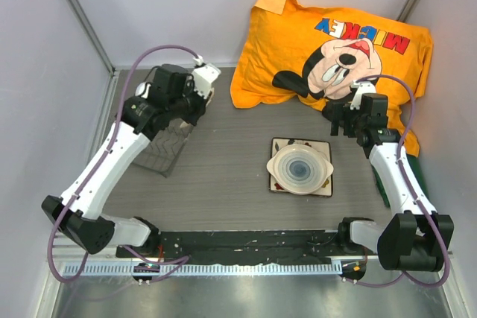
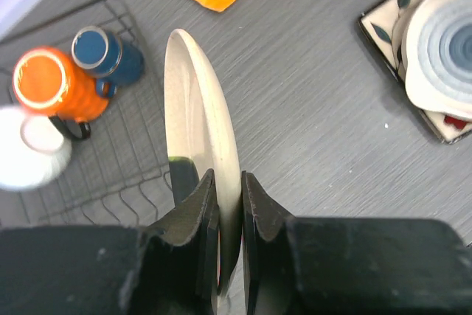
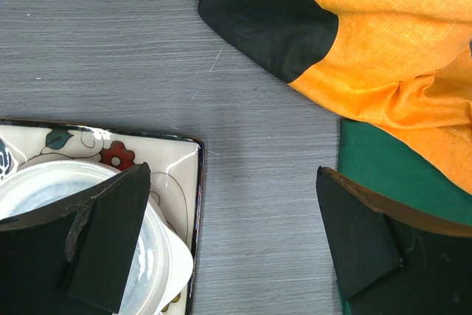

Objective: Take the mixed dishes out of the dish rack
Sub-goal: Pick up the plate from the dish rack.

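My left gripper [image 2: 227, 178] is shut on the rim of a cream round dish [image 2: 199, 101], held edge-on above the table just right of the dark wire dish rack [image 2: 125, 175]. In the rack are an orange mug [image 2: 55, 82], a small dark-blue cup [image 2: 110, 53] and a small white bowl [image 2: 29, 149]. In the top view the left gripper [image 1: 185, 106] is over the rack [image 1: 168, 156]. The square flowered plate [image 1: 322, 184] lies mid-table with a pale bowl with blue rings [image 1: 298, 169] on it. My right gripper [image 1: 339, 118] is open and empty, and hovers right of the plate [image 3: 166, 160].
An orange Mickey Mouse cloth [image 1: 328, 42] covers the back right of the table and shows in the right wrist view [image 3: 383, 49]. A green cloth [image 3: 398, 175] lies along the right edge. Grey walls close in the left, back and right sides.
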Tool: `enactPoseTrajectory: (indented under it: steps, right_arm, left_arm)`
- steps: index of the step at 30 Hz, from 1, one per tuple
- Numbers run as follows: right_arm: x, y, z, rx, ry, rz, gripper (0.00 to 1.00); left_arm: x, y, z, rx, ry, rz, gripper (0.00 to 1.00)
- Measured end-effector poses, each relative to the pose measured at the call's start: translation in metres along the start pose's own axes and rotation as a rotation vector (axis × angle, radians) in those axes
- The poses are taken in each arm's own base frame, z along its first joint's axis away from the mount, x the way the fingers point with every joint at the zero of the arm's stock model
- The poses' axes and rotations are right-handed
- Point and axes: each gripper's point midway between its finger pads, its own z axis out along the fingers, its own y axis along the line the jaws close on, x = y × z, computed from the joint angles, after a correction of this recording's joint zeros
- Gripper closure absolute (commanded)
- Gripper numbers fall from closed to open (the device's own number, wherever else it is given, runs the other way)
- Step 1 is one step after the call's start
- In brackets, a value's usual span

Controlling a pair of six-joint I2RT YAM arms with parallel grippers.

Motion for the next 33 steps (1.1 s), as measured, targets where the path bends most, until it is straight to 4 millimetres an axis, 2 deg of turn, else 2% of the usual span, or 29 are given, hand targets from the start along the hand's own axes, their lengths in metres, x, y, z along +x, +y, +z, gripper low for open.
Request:
enactPoseTrajectory:
  steps: [4, 10, 17, 23, 26, 33]
  right_arm:
    - [0.002, 0.000, 0.002, 0.000, 0.009, -0.002, 0.02]
    - [0.007, 0.001, 0.008, -0.002, 0.032, -0.006, 0.02]
    - [0.007, 0.000, 0.008, -0.002, 0.032, -0.005, 0.02]
    - [0.008, -0.008, 0.008, 0.019, 0.034, 0.011, 0.02]
    - [0.009, -0.015, 0.008, 0.033, 0.035, 0.024, 0.02]
    - [0.010, -0.025, 0.007, 0.057, 0.037, 0.043, 0.02]
  left_arm:
    - [-0.003, -0.026, 0.003, 0.017, -0.002, 0.127, 1.00]
    - [-0.011, -0.052, 0.011, -0.007, -0.011, 0.312, 1.00]
    - [-0.010, -0.097, 0.024, 0.017, -0.046, 0.540, 1.00]
    - [-0.011, -0.137, 0.038, 0.021, -0.101, 0.715, 1.00]
    - [-0.008, -0.160, 0.049, 0.024, -0.122, 0.798, 1.00]
    - [0.014, -0.219, 0.078, 0.067, -0.126, 0.984, 1.00]
